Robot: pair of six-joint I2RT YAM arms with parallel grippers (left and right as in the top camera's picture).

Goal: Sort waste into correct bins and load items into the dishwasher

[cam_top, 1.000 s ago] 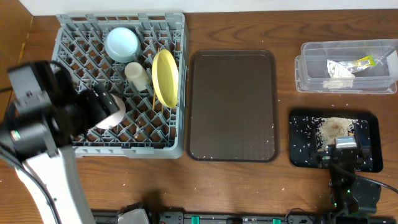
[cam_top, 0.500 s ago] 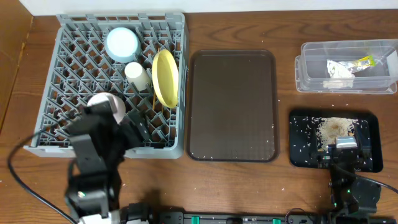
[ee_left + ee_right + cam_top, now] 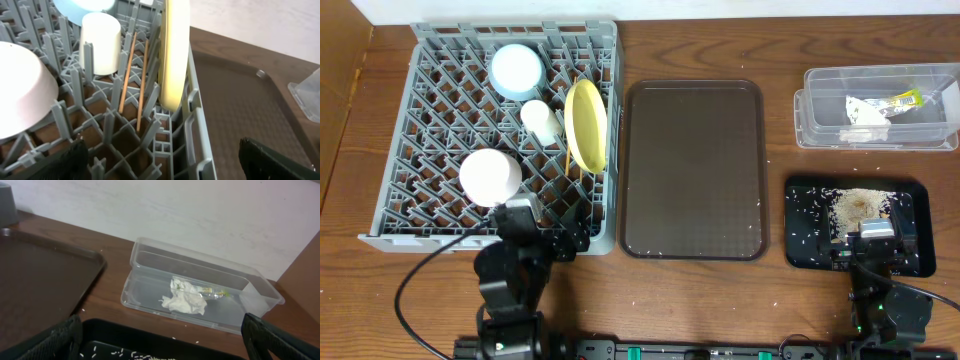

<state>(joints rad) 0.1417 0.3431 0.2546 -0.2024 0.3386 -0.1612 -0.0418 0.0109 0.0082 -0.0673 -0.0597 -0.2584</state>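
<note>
Dishes in the rack, waste in the bins, both grippers empty

The rack (image 3: 430, 120) on the left holds the blue bowl (image 3: 516, 70) at the far side. The cup (image 3: 540, 120) is just nearer and the white bowl (image 3: 490, 177) nearer still. The plate (image 3: 586, 125) stands on edge at the right, chopsticks (image 3: 135, 80) beside it. The wrapper (image 3: 868, 112) lies in the tub (image 3: 820, 135) far right, rice (image 3: 860, 205) in the black tray (image 3: 918, 215) near right. The left gripper (image 3: 167, 162) sits at the rack's near edge, the right gripper (image 3: 160, 345) over the black tray, both spread wide.

Nothing legible is showing.
The packet (image 3: 216, 293) in the tub (image 3: 190, 264) is appearing too small and blurred for any print to be made out; the rack (image 3: 515, 28) is bearing no readable marks.
</note>
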